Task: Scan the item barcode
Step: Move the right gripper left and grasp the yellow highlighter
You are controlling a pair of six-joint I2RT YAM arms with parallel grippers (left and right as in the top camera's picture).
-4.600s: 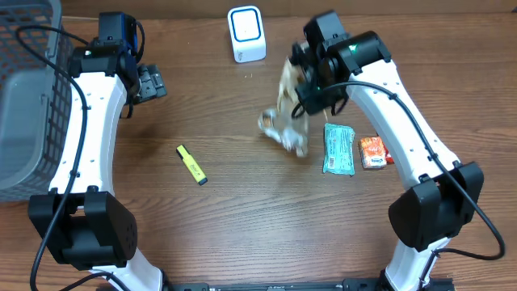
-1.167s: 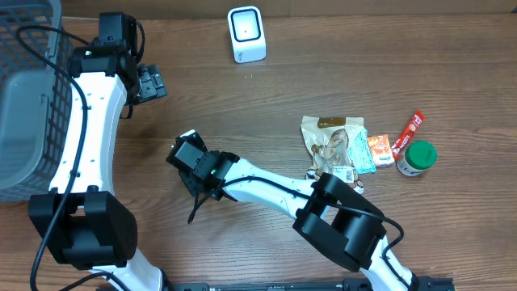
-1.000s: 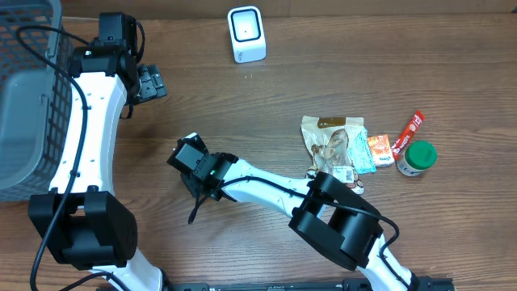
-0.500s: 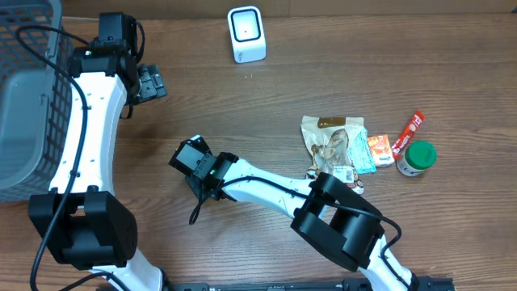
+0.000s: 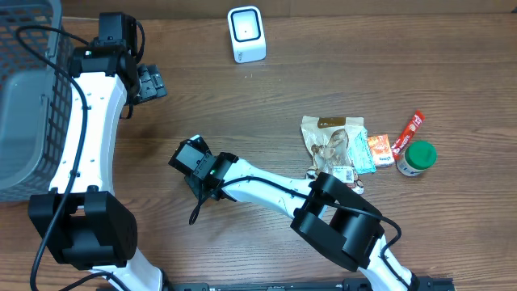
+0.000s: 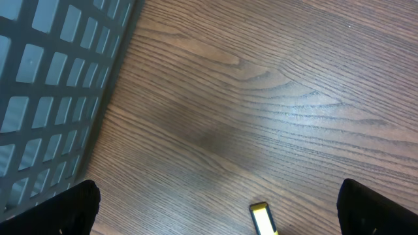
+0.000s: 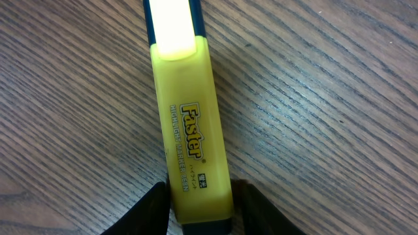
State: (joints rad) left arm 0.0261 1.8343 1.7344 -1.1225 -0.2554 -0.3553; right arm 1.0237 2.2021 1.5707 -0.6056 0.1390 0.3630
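A yellow "Faster" highlighter point(image 7: 189, 130) lies lengthwise between my right gripper's point(image 7: 199, 205) black fingers point(image 7: 153, 209), which stand open at both sides of its rear end, just over the wood. From overhead, the right gripper point(image 5: 198, 174) covers the highlighter at centre left. The white barcode scanner point(image 5: 246, 34) stands at the back edge. My left gripper point(image 5: 152, 83) hovers open near the basket, with nothing between its fingers. In the left wrist view its fingertips point(image 6: 81, 205) sit far apart at the lower corners, and one end of the highlighter point(image 6: 262, 219) shows at the bottom edge.
A grey wire basket point(image 5: 24, 89) fills the far left. At the right lie a snack bag point(image 5: 331, 136), a teal packet point(image 5: 360, 152), an orange packet point(image 5: 378, 150), a red stick point(image 5: 413, 125) and a green-lidded jar point(image 5: 417, 158).
Several seconds ago the right gripper held the snack bag near the scanner; that bag now lies at the right. Over the last second the right jaws stayed at the highlighter. The left arm stayed still.
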